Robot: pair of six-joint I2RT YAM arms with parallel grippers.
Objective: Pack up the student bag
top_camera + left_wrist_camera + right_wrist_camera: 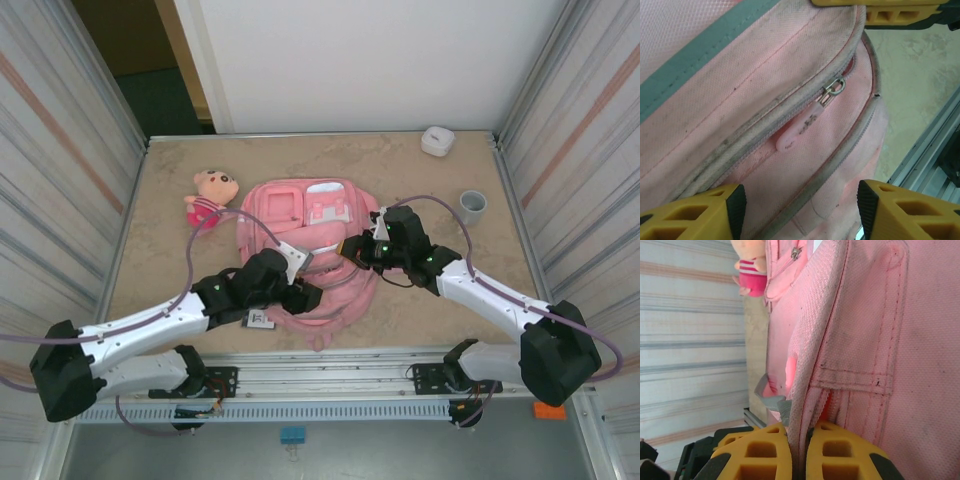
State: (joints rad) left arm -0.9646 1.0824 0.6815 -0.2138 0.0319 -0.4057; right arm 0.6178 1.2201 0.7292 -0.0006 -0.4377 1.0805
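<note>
White-and-black arms (150, 325), purple cables (425, 198), yellow ribbed fingers (685, 215)

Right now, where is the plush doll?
In the top view the plush doll lies at the far left of the table, just left of the student bag.

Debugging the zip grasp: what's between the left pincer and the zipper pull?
Left wrist view: only fabric of the student bag and its piped seam separate the open left pincer from the zipper pull.

Both arms extended inward; left jaws apart; right jaws clamped
</note>
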